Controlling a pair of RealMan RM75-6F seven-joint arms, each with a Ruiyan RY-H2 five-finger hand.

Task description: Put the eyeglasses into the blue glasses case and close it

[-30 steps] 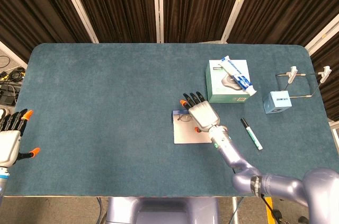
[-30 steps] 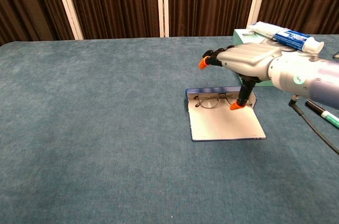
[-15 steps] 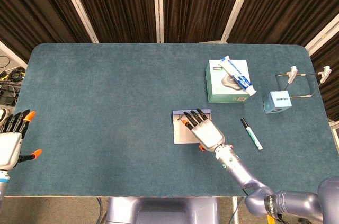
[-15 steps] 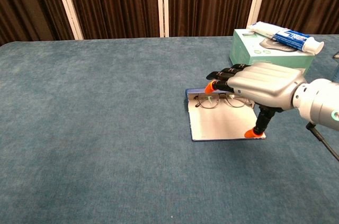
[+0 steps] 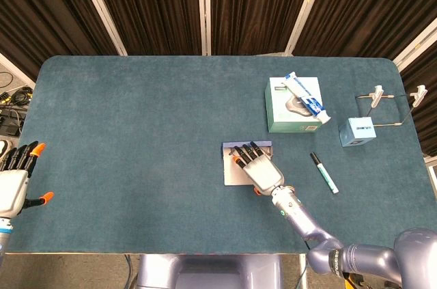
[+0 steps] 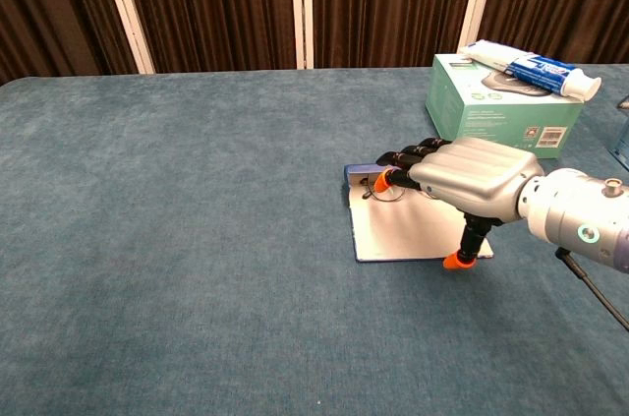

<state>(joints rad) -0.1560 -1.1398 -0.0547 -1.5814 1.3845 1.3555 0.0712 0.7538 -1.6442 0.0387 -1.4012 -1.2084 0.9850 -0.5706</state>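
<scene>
One right hand (image 6: 462,185), fingers spread and empty, hovers over open blue glasses case (image 6: 393,236); eyeglasses (image 6: 388,190) lie crosswise beneath fingertips.

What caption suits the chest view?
Right hand hovers, fingers spread, over eyeglasses in the open blue glasses case.

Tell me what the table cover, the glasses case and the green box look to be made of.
Table cover: napped fabric, felt or short carpet; matte, mottled teal.
Glasses case: blue shell, pale smooth lining; material unclear.
Green box: printed cardboard, by its crisp edges and slight sheen.
</scene>
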